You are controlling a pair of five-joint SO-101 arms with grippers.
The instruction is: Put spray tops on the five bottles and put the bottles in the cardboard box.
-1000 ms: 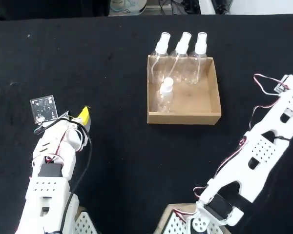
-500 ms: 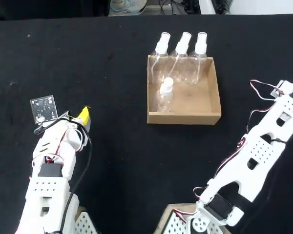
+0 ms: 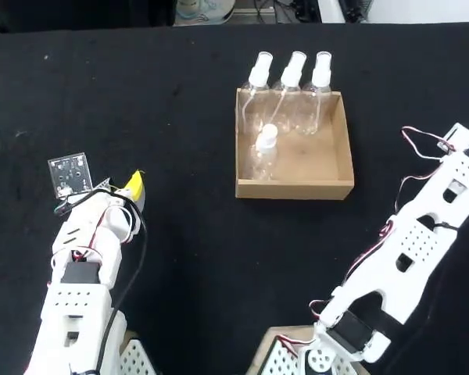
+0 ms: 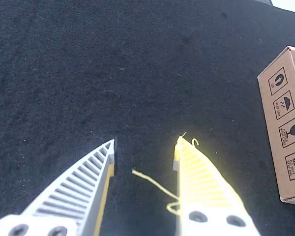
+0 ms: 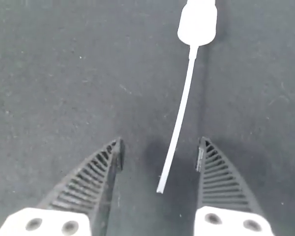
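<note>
Four capped bottles (image 3: 263, 160) in cardboard box (image 3: 295, 189). Fifth spray top (image 5: 197, 22) lies on table (image 5: 54, 73), tube (image 5: 179, 118) between my right jaws, spread. Left jaws spread, empty. Next: lower, pinch top squarely.

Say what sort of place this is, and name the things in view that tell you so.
Probably a robotics lab or workshop test bench: a white left arm and right arm at a black-covered table, a cardboard box holding four spray bottles, and cables past the far edge.
</note>
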